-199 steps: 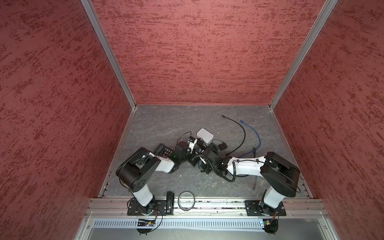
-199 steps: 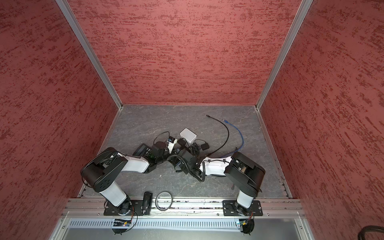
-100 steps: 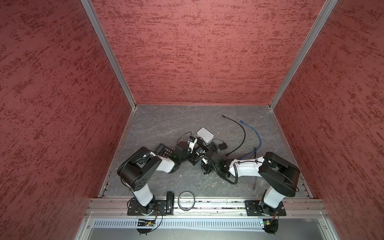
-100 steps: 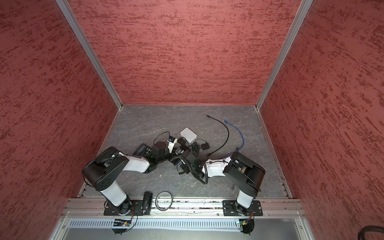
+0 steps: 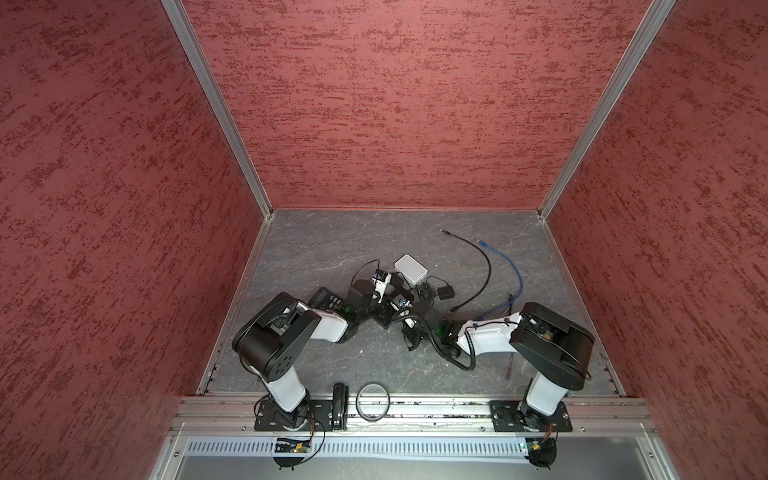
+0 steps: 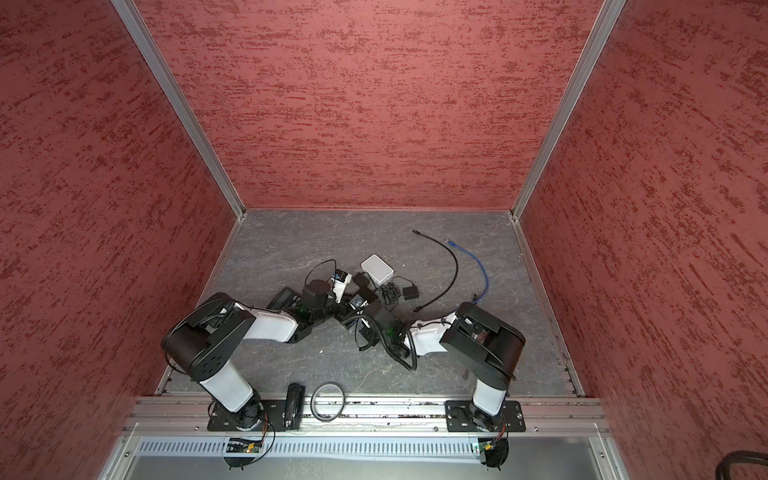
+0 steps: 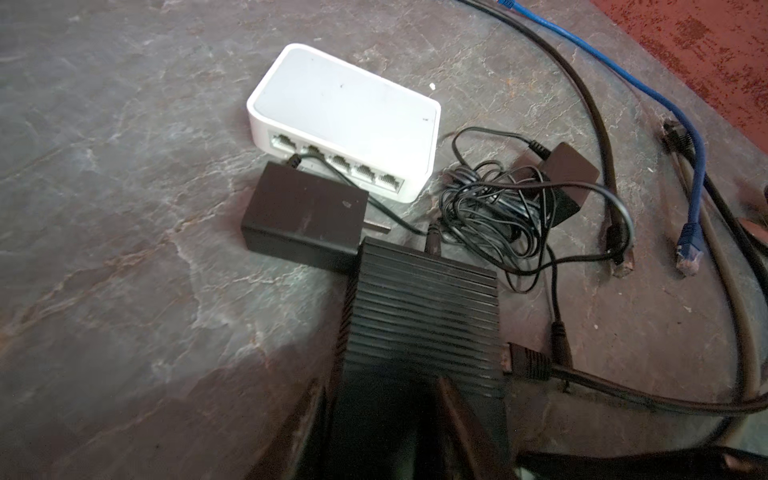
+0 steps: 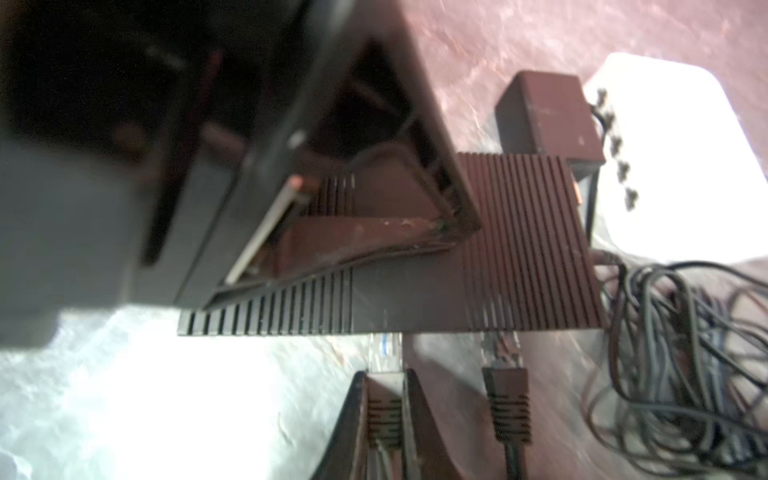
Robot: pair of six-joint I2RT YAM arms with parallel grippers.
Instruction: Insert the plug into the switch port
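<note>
Right fingers pinch the plug, tip at the switch edge; left fingers clamp that switch

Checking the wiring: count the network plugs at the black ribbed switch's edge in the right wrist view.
2. A clear plug, pinched in the right gripper, meets the edge of the black switch; a black-booted plug meets it alongside, ungripped. Insertion depth is unclear; other edges are hidden.

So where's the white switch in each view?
Top view: white switch mid-floor, centre.
Top view: white switch, same spot.
Left wrist: white switch behind the black adapter, ports showing.
Right wrist: white switch blown-out, past the black adapter.
Shared landmark: tangled black cable beside it.
</note>
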